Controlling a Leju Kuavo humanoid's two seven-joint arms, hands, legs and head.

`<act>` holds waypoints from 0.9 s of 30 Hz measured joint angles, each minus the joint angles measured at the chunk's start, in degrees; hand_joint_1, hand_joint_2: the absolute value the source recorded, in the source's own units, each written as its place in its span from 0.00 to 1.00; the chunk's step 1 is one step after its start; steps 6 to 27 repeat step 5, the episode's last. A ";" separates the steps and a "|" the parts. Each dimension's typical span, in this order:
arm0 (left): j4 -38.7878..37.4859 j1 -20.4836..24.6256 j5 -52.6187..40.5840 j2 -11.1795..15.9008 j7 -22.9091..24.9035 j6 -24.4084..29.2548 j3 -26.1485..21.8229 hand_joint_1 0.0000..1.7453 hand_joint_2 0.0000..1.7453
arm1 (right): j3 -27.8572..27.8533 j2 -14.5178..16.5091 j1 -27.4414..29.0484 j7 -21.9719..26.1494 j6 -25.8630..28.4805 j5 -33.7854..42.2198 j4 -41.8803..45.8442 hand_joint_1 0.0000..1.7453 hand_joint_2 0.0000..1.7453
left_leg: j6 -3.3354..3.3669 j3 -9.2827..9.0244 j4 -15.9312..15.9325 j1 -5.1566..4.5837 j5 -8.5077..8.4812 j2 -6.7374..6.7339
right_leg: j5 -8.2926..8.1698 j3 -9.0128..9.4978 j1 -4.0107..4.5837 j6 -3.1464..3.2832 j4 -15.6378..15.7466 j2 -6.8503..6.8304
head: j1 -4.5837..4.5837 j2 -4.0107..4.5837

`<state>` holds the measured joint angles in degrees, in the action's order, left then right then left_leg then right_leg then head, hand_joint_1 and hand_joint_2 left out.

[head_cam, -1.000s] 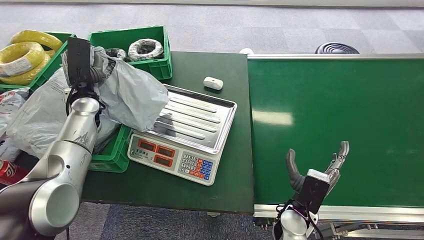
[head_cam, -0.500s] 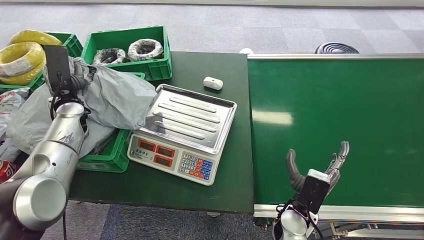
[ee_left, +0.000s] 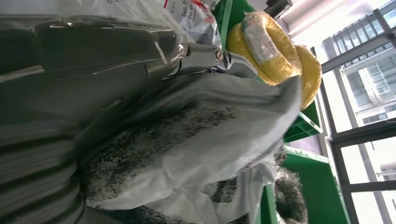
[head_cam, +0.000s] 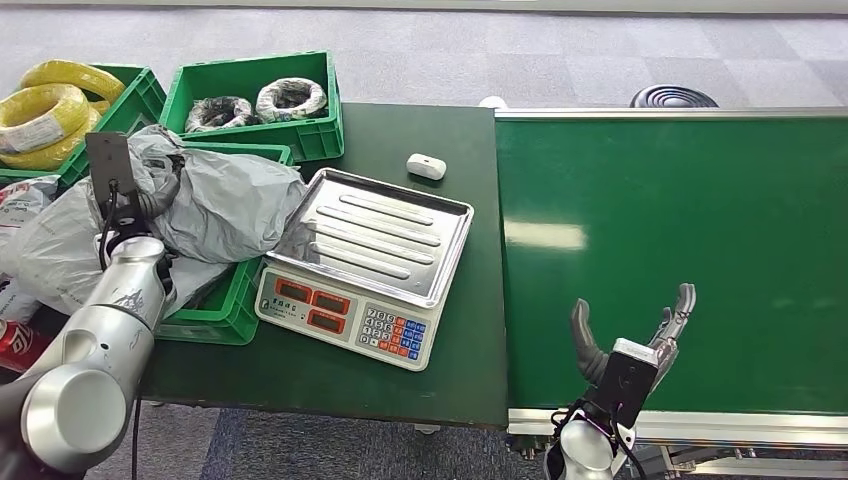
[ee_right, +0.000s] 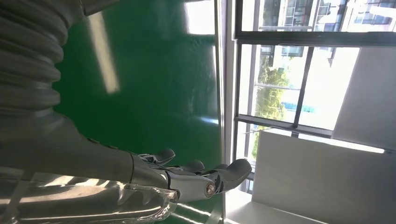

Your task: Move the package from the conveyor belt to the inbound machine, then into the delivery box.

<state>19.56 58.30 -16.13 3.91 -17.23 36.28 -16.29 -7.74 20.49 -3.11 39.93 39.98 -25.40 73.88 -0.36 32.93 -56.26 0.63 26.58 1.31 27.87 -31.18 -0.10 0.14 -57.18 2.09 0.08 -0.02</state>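
The left robot hand (head_cam: 150, 185) grasps a grey plastic package (head_cam: 225, 200) over a green crate (head_cam: 222, 310) at the left end of the desk (head_cam: 400, 385), the bag's edge reaching the steel tray of the scale (head_cam: 385, 235) just to its right. The right robot hand (head_cam: 635, 330) hangs released, fingers spread, above the near edge of the green conveyor belt (head_cam: 680, 200).
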 joint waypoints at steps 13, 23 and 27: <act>-0.46 -0.99 0.53 0.01 -0.79 0.30 -0.73 0.00 1.00 | 0.00 0.01 0.00 0.00 0.00 -0.06 0.00 0.00 1.00 | 0.00 0.00 0.00 0.00 0.00 0.00 | 0.00 0.00 0.00 0.00 0.00 0.00 | 0.02 0.00; -0.46 -0.99 0.53 0.01 -0.79 0.30 -0.73 0.00 1.00 | 0.00 0.01 0.00 0.00 0.00 -0.06 0.00 0.00 1.00 | 0.00 0.00 0.00 0.00 0.00 0.00 | 0.00 0.00 0.00 0.00 0.00 0.00 | 0.02 0.00; -0.46 -0.99 0.53 0.01 -0.79 0.30 -0.73 0.00 1.00 | 0.00 0.01 0.00 0.00 0.00 -0.06 0.00 0.00 1.00 | 0.00 0.00 0.00 0.00 0.00 0.00 | 0.00 0.00 0.00 0.00 0.00 0.00 | 0.02 0.00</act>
